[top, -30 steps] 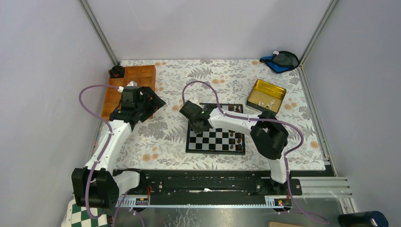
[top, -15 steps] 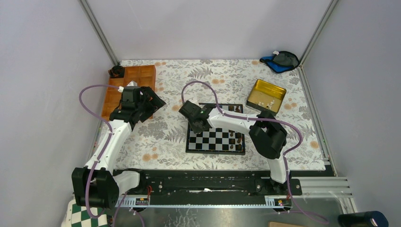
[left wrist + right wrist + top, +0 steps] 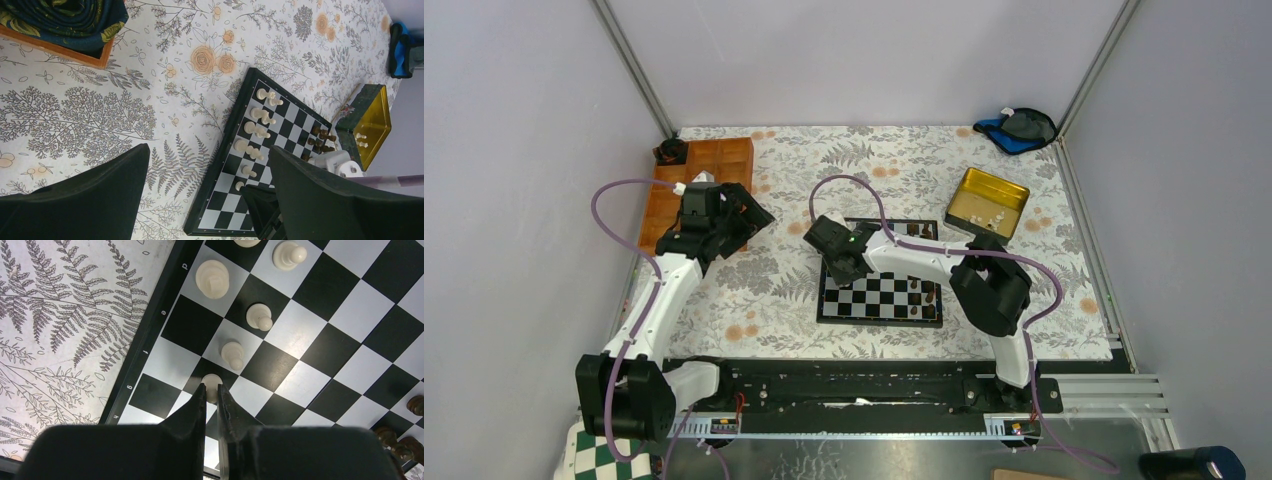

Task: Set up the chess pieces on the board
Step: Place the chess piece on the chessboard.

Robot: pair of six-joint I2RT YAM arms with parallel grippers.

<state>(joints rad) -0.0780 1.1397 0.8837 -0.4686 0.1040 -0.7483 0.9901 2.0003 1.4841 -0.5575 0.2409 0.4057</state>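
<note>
Counter: a cloth printed with grey ferns and orange flowers (image 3: 764,300) covers the counter, and both arms reach out over it.
Chessboard: a square, black-framed chessboard with black and pale grey squares (image 3: 879,303) lies flat on the cloth ahead of the right arm's base. Small letters run along its left frame.
Right hand: the right hand (image 3: 212,390) points down over the left side of the chessboard. Its two dark fingers (image 3: 197,410) are drawn almost together, one on each flank of a small white pawn (image 3: 212,381).
White pawn: it sits over a black square in the second row in from the lettered edge. Whether its base rests on the square cannot be told.
Cream chess pieces: more tiny cream chess pieces (image 3: 212,278) stand upright in two rows along that same edge, each on its own square and apart from its neighbours.
Dark brown pieces: small dark brown pieces (image 3: 322,140) cluster at the opposite, right edge.
Left hand: the left hand (image 3: 208,155) hangs above the cloth well left of the chessboard, fingers spread wide with nothing between them.
Gold tin: an open rectangular tin with a yellow inside (image 3: 987,200) sits just past the far right corner of the chessboard, with a few white pieces in it.
Wooden tray: an orange-brown compartmented wooden tray (image 3: 709,160) lies at the far left, beyond the left hand.
Far corner: a blue and black object (image 3: 1020,127) lies at the far right corner.
</note>
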